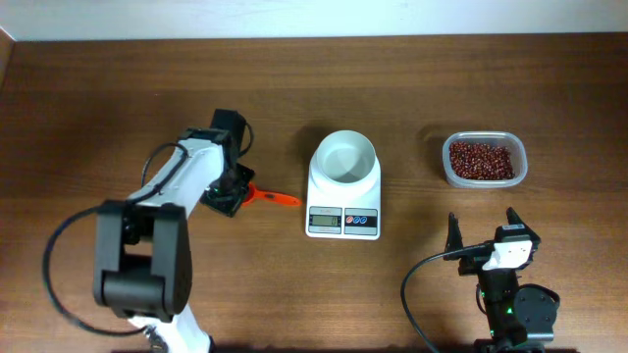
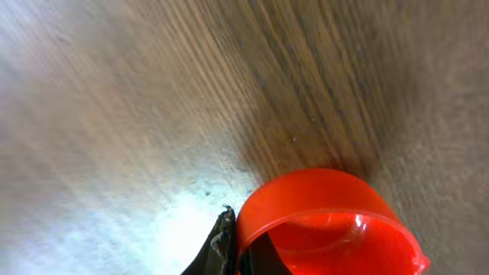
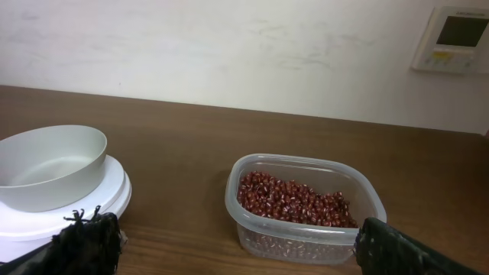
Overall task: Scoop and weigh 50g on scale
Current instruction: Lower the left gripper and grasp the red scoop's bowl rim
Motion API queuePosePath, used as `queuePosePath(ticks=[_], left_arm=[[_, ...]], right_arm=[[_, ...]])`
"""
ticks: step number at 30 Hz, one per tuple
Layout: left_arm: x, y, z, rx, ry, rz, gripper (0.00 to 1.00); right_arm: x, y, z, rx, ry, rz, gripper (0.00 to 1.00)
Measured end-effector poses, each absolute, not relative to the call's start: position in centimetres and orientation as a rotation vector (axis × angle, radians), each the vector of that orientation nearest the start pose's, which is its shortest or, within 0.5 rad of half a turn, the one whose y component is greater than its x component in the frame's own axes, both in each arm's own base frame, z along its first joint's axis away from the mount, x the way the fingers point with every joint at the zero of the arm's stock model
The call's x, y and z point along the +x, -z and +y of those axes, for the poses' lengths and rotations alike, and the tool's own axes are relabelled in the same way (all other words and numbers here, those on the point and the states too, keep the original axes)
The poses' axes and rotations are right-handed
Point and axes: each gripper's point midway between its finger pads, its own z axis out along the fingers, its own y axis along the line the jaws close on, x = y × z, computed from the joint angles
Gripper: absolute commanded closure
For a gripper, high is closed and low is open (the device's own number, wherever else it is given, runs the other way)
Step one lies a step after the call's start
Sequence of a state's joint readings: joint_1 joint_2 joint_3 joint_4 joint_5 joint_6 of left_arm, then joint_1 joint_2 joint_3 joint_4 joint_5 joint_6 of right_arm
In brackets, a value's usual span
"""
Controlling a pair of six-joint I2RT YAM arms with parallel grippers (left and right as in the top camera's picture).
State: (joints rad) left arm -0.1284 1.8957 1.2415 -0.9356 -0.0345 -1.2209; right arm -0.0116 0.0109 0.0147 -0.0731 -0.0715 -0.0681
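Dark wood-grain table [image 1: 118, 78], plain white wall [image 3: 229, 46], small wall control panel [image 3: 456, 38]

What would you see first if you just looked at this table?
The bright red scoop, pinched in the left claw, pops out against the brown table. Next comes the white scale in the middle with its empty bowl, and the clear tub of dark red beans to its right.
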Motion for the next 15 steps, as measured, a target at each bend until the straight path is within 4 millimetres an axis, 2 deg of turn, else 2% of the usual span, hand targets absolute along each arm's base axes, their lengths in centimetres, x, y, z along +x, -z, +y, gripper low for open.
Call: queuePosePath(ticks=[4, 8, 15], left_arm=[[32.2, -4.4, -2.6, -1.588, -0.043, 2.685, 1.0], [31.8, -7.5, -2.3, -1.464, 0.008, 2.699, 1.0], [30.8, -10.0, -2.2, -1.366, 0.035, 2.714, 1.0]], right_arm=[[24.6, -16.0, 0.9, -0.101, 0.002, 1.637, 0.01], [24.6, -16.0, 0.9, -0.101, 0.003, 1.638, 0.01], [24.6, -16.0, 0.9, -0.101, 0.002, 1.637, 0.01]])
